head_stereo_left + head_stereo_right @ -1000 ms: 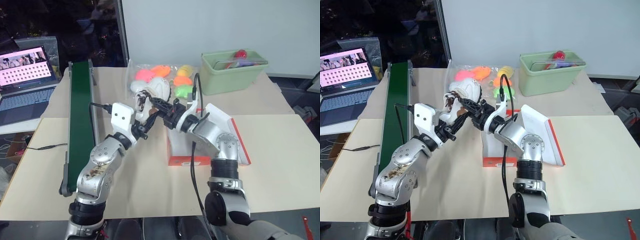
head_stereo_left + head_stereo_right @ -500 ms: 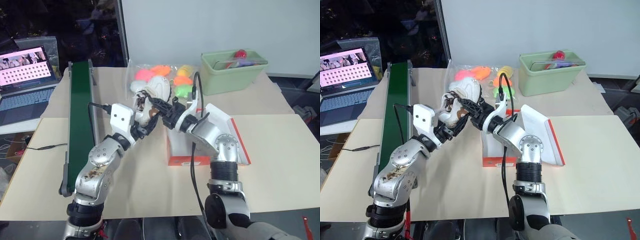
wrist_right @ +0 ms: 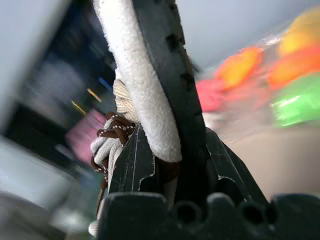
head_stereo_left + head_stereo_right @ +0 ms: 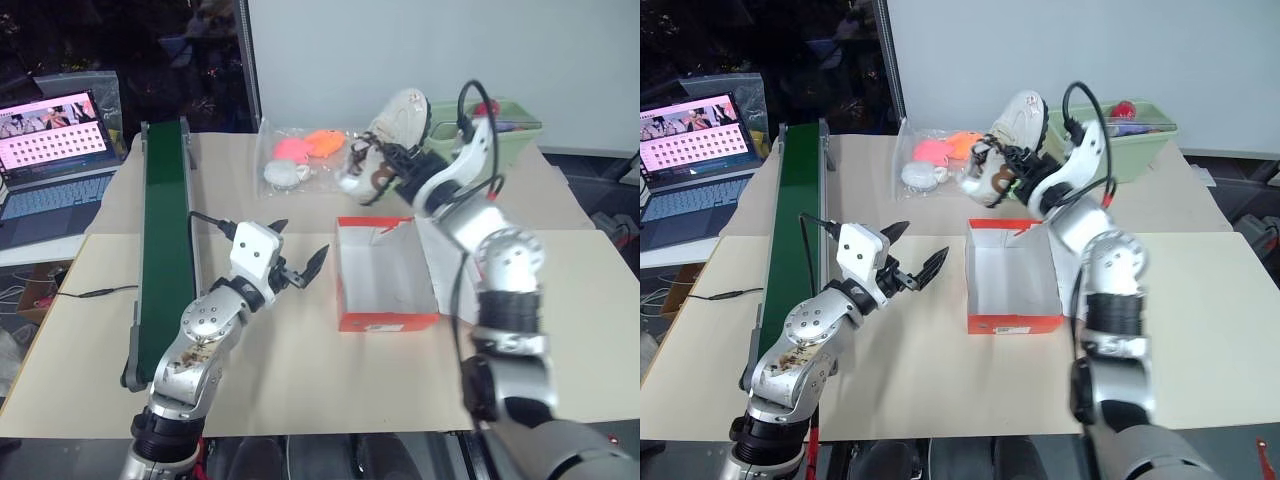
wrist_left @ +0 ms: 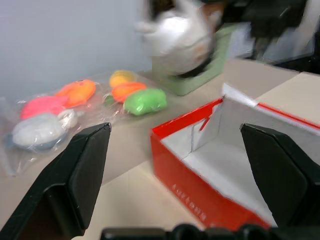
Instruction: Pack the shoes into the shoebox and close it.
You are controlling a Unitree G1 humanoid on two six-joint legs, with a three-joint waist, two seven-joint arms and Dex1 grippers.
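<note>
The shoebox [image 4: 388, 320] stands open on the table, red outside, its white inside bare. My right gripper [image 4: 388, 167] is shut on a white shoe [image 4: 398, 122] with dark laces, which it holds tilted in the air beyond the box's far edge. In the right wrist view the fingers [image 3: 131, 162] clamp the shoe's rim [image 3: 145, 90]. My left gripper [image 4: 300, 240] hangs open with nothing in it, just left of the box. The left wrist view looks past its spread fingers [image 5: 82, 165] at the box [image 5: 200, 192].
A green conveyor belt [image 4: 163, 230] runs along the left side. Beyond it sits a laptop [image 4: 50, 150]. A clear bag of bright soft toys [image 4: 300, 150] lies behind the box. A light-green bin [image 4: 520, 125] stands at the back right, behind my right arm.
My left gripper has let go of the shoe and opened wide. The right gripper has swung up and to the right with the shoe, rolling it over, and the box now shows.
</note>
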